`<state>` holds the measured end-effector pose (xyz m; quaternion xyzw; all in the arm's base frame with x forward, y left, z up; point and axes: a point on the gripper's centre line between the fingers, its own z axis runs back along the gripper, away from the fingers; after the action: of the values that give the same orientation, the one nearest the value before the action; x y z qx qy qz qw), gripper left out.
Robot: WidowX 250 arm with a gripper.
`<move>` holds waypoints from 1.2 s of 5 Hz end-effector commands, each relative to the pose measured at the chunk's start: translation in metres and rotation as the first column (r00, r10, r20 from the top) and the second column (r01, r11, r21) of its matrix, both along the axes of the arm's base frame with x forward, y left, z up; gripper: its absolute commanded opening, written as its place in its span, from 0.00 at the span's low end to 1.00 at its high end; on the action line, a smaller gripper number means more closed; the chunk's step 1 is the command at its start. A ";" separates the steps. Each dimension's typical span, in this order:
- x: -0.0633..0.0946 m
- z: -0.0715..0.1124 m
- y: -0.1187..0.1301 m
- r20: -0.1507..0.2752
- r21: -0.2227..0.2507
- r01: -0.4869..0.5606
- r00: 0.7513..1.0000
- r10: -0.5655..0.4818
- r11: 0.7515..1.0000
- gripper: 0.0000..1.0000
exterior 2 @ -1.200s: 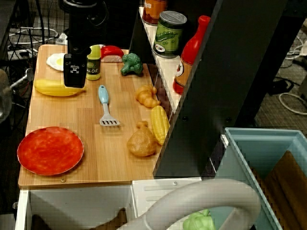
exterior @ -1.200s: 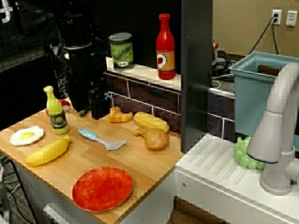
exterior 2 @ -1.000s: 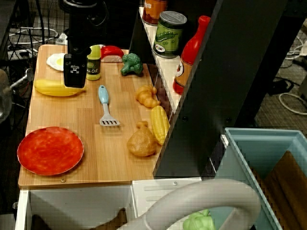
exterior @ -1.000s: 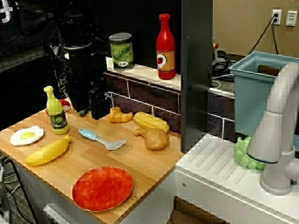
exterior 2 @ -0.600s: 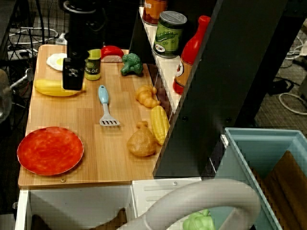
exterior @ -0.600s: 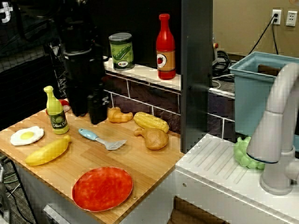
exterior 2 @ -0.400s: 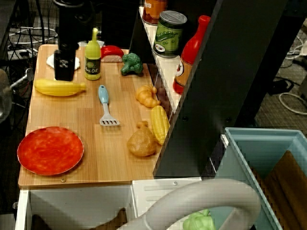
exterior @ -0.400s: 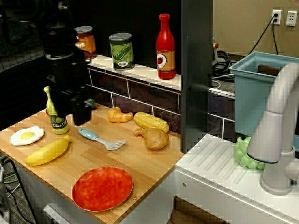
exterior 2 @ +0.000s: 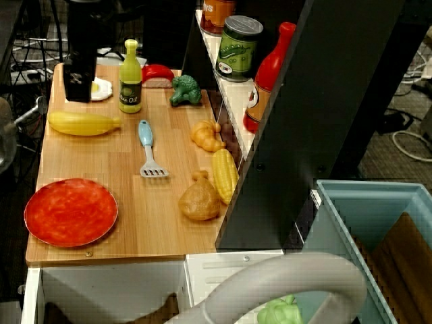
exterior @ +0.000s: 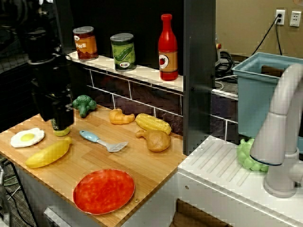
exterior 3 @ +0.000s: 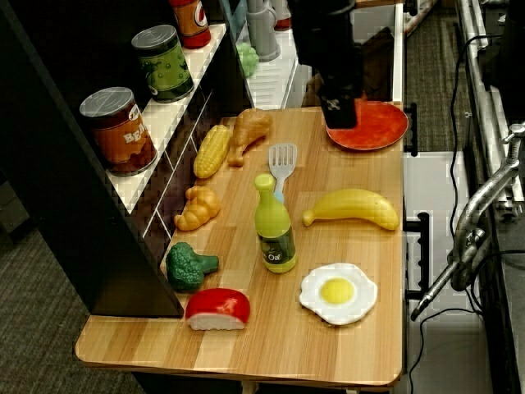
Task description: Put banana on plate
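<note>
Wooden desk (exterior 2: pixel 135 202) of toy kitchen | end effector (exterior 2: pixel 79 81) has swung from by the bottle to over the banana, jaws unreadable | 1 banana (exterior 2: pixel 84 123) lies untouched, well apart from 1 plate (exterior 2: pixel 70 211) | 1 spatula (exterior 2: pixel 150 148), 2 cans; grasp not yet begun

On the wooden counter (exterior 2: pixel 135 202): one banana (exterior 2: pixel 82 123), one plate (exterior 2: pixel 70 211), one fried egg (exterior 3: pixel 337 292), one olive-oil bottle (exterior 2: pixel 129 86), one spatula (exterior 2: pixel 149 150), one broccoli floret (exterior 2: pixel 184 90), one red-and-white sushi piece (exterior 3: pixel 217 309), one croissant (exterior 2: pixel 206 136), one corn cob (exterior 2: pixel 225 175) and one chicken drumstick (exterior 2: pixel 200 198). On the shelf at the far side: two cans (exterior: pixel 122 51), one green-labelled and one orange-labelled (exterior: pixel 85 43), and one red ketchup bottle (exterior: pixel 168 47). One gripper (exterior 2: pixel 78 81) hangs over the counter.
</note>
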<state>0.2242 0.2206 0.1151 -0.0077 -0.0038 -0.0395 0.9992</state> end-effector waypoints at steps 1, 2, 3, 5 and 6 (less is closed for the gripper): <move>-0.002 -0.015 0.026 0.028 0.031 0.060 0.998 -0.061 0.998 1.00; 0.002 -0.029 0.034 0.031 0.043 0.038 0.999 -0.039 0.998 1.00; 0.008 -0.035 0.034 0.034 0.049 0.020 0.999 -0.022 0.999 1.00; 0.014 -0.042 0.034 0.031 0.063 0.005 0.999 -0.007 0.998 1.00; 0.014 -0.047 0.035 0.010 0.061 0.026 1.000 -0.026 0.998 1.00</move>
<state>0.2328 0.2505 0.0533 0.0041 0.0071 -0.0497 0.9987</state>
